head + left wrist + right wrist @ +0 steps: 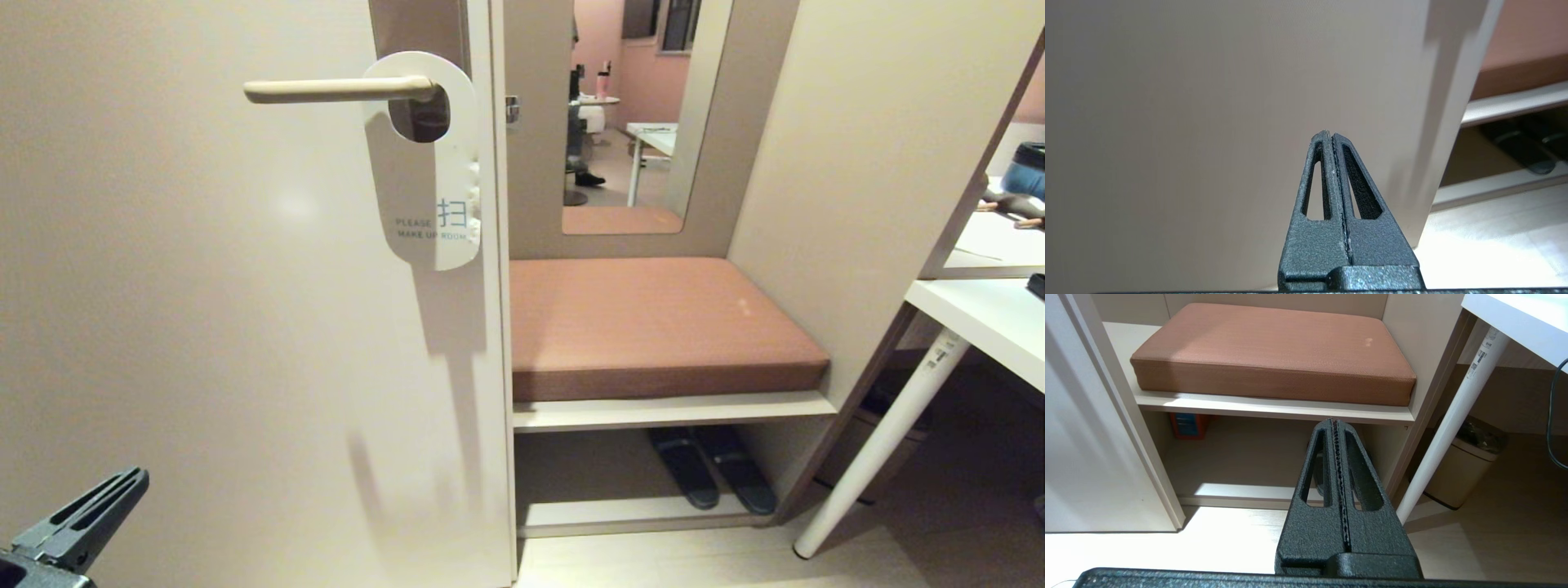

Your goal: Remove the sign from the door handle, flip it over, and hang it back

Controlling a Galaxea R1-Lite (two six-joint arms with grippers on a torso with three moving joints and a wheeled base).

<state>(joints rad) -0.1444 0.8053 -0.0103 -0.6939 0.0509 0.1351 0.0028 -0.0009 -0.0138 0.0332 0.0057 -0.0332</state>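
The sign [429, 188] hangs long axis vertical — white face out — on the door handle [339, 89].

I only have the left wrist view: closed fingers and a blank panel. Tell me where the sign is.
Observer: The sign hangs on the door handle, well above the left gripper, which is low by the door.
Operator: Give me the face showing.
Observer: White, reading PLEASE MAKE UP ROOM.
Operator: Report the right gripper.
Observer: The right gripper is shut, holding nothing, pointing toward the shelf under the brown cushion.
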